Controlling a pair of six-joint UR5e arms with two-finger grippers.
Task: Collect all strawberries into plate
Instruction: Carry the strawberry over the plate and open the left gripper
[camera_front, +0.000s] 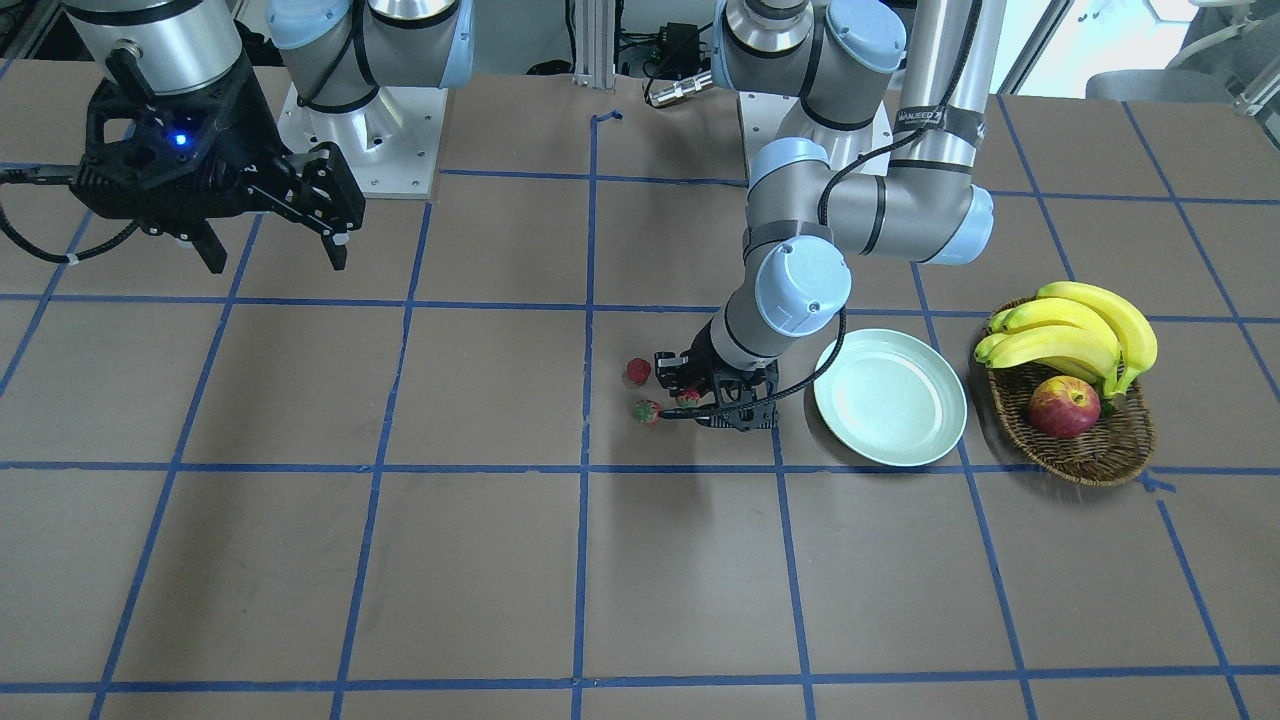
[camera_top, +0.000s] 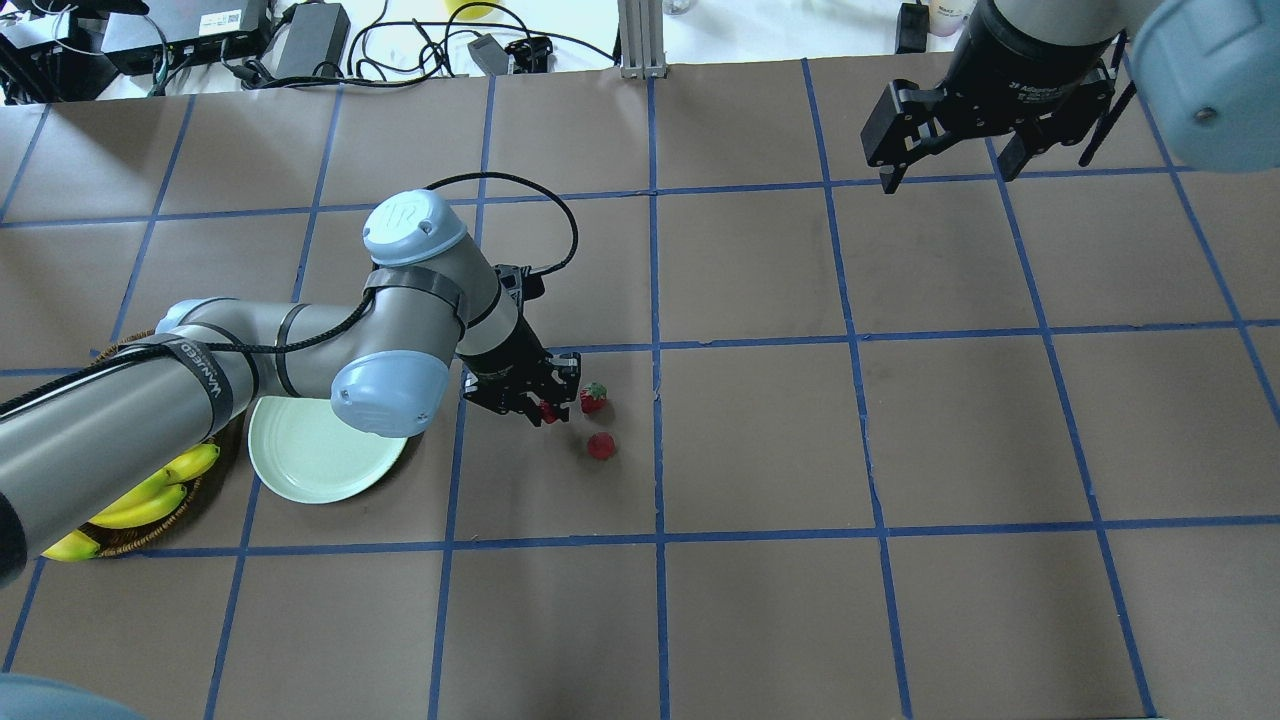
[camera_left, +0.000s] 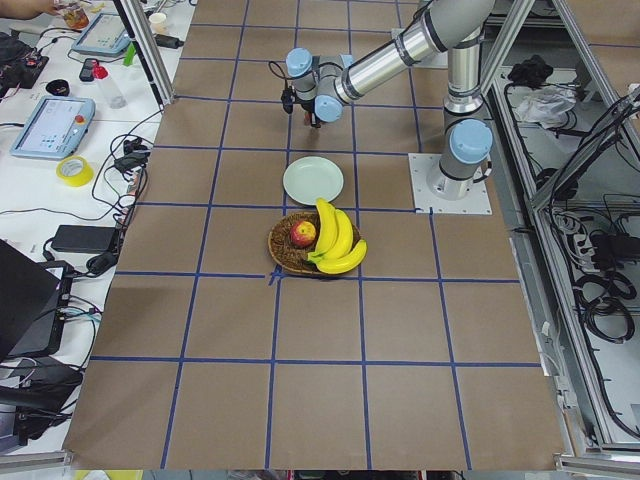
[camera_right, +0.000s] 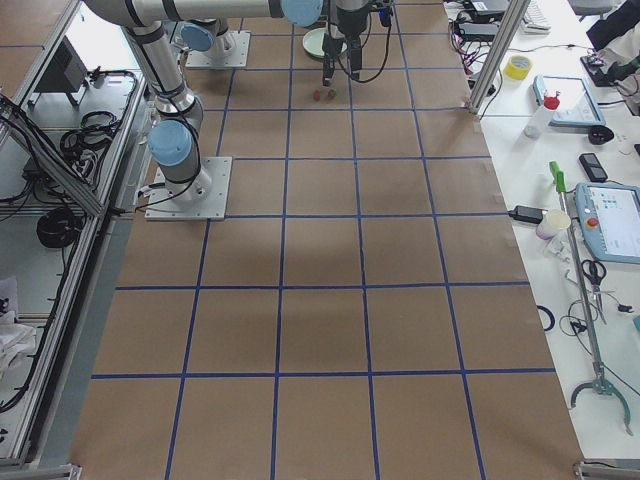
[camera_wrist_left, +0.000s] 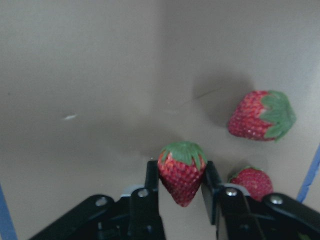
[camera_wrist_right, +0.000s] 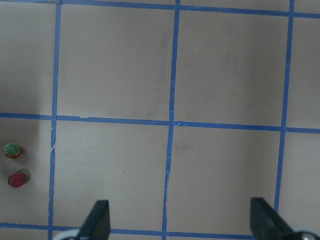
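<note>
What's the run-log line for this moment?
left end effector: shut on held strawberry | loose strawberries: two on table | plate: no berries yet | right end effector: open, above table

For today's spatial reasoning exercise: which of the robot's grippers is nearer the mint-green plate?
Left. The left gripper sits close beside the plate, shut on a strawberry; the right gripper hangs far across the table.

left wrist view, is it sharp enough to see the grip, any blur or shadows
Left wrist view: the gripped strawberry and the left gripper around it read fairly sharp; the far strawberry is a little soft, with a dim shadow beside it. Exterior right view: there they are too small to judge.
</note>
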